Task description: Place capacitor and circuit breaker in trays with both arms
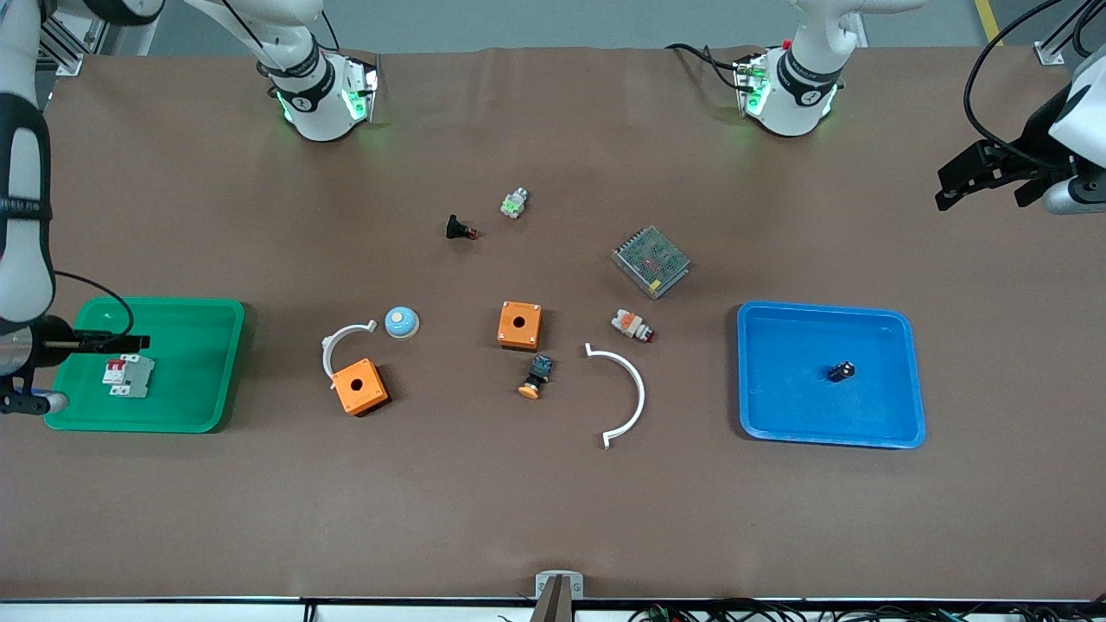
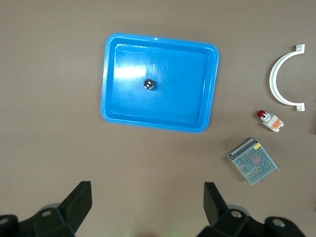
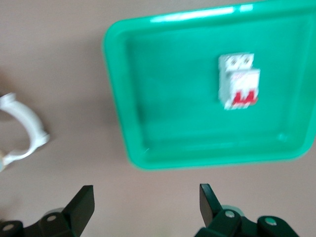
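Note:
The capacitor (image 1: 842, 371), a tiny black cylinder, lies in the blue tray (image 1: 778, 415) toward the left arm's end of the table. It also shows in the left wrist view (image 2: 148, 84). The white-grey circuit breaker (image 1: 130, 375) with red levers lies in the green tray (image 1: 199, 380) toward the right arm's end, and shows in the right wrist view (image 3: 238, 81). My left gripper (image 1: 985, 186) (image 2: 148, 197) is open and empty, raised over bare table beside the blue tray. My right gripper (image 1: 78, 371) (image 3: 146, 197) is open and empty, raised by the green tray's edge.
Between the trays lie two orange boxes (image 1: 520, 325) (image 1: 360, 386), two white curved brackets (image 1: 624, 397) (image 1: 339, 344), a blue dome (image 1: 402, 322), a mesh-covered metal unit (image 1: 651, 261), an orange-capped button (image 1: 536, 377), a white-orange part (image 1: 632, 326), a black red-tipped part (image 1: 458, 229) and a green-white part (image 1: 515, 204).

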You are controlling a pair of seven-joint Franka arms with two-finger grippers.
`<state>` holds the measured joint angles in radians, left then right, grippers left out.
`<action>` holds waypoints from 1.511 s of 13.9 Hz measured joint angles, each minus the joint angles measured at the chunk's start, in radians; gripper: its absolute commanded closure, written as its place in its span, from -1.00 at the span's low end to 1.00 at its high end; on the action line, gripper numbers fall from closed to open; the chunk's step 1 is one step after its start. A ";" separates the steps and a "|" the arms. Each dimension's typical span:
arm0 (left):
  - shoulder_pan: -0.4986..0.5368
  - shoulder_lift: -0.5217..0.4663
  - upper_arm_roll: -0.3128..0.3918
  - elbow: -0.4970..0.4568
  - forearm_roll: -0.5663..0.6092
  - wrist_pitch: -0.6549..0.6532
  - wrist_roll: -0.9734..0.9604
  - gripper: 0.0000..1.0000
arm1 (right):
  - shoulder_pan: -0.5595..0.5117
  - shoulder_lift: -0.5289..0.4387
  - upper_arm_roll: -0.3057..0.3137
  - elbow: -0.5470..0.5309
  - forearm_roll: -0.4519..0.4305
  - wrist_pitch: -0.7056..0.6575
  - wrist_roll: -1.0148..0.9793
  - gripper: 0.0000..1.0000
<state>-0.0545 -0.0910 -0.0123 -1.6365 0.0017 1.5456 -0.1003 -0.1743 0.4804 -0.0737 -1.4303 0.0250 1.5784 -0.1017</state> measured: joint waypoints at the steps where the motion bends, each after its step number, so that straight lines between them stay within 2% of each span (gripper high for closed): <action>1: -0.001 0.000 0.000 0.000 0.000 0.001 0.000 -1.00 | 0.034 -0.063 0.001 -0.042 0.000 -0.018 0.050 -0.89; 5: -0.001 0.006 0.001 0.013 0.000 0.002 0.000 -1.00 | 0.177 -0.332 0.007 -0.255 0.000 -0.028 0.236 -0.98; 7: 0.001 0.009 0.002 0.026 0.000 0.003 0.000 -1.00 | 0.197 -0.428 0.008 -0.301 0.000 -0.033 0.255 -0.99; 9: 0.001 0.014 0.002 0.042 0.000 0.003 0.000 -1.00 | 0.193 -0.482 0.000 -0.305 0.000 -0.033 0.254 -0.99; 12: 0.003 0.021 0.004 0.046 0.000 0.003 0.000 -1.00 | 0.188 -0.508 -0.008 -0.259 0.000 -0.029 0.253 -0.99; 18: -0.001 0.032 0.005 0.047 0.000 0.003 0.000 -1.00 | 0.179 -0.504 -0.011 -0.095 0.000 -0.019 0.253 -0.99; 21: -0.003 0.037 0.004 0.047 0.000 0.003 0.000 -1.00 | 0.174 -0.498 -0.011 -0.057 0.000 -0.019 0.253 -0.99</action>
<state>-0.0577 -0.0535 -0.0083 -1.5893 0.0017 1.5481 -0.1003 -0.0002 -0.0176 -0.0850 -1.4869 0.0250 1.5591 0.1516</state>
